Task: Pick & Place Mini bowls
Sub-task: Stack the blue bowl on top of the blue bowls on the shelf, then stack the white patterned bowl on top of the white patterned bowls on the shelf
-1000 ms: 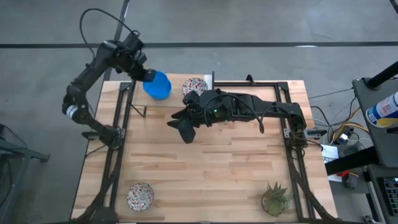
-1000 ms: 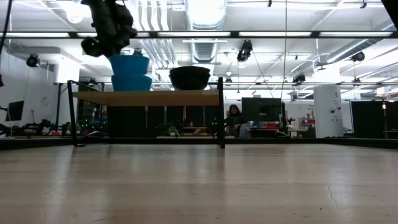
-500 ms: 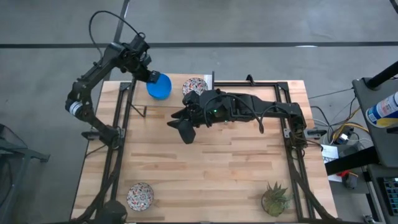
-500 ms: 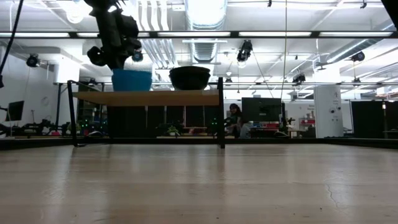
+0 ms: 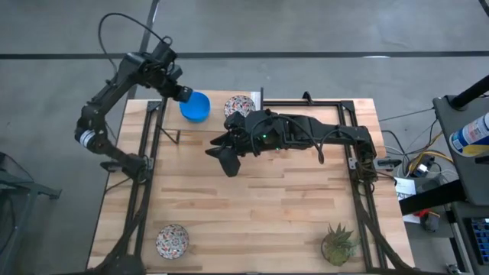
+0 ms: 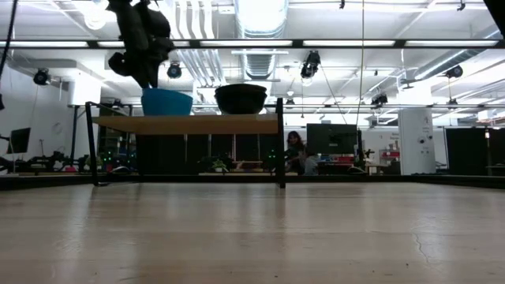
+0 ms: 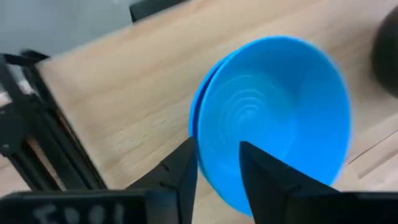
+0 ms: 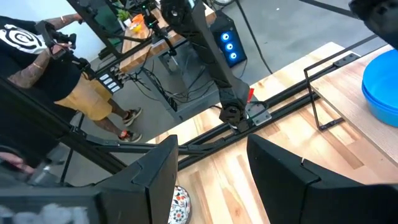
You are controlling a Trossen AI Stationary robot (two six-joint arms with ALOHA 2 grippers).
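Two bright blue mini bowls (image 5: 196, 106) sit nested one in the other on a raised wooden shelf (image 6: 189, 124) at the table's far edge. A patterned mini bowl (image 5: 239, 105) stands to their right on the same shelf. My left gripper (image 5: 182, 95) is open at the blue stack's left rim. In the left wrist view, my left gripper (image 7: 217, 148) has one finger inside the rim and one outside. My right gripper (image 5: 227, 162) hovers open over the table's middle with nothing between its fingers. Another patterned bowl (image 5: 172, 241) rests at the near left corner.
A small potted plant (image 5: 338, 243) stands at the near right corner. The shelf's black metal legs (image 5: 163, 130) rise from the table at the far left. A person (image 8: 37, 62) stands beyond the table's left side.
My left gripper has carried the upper blue bowl down into the blue bowl on the shelf, where it now sits nested. The gripper is now opening at the bowl's rim, leaving the bowl in place.
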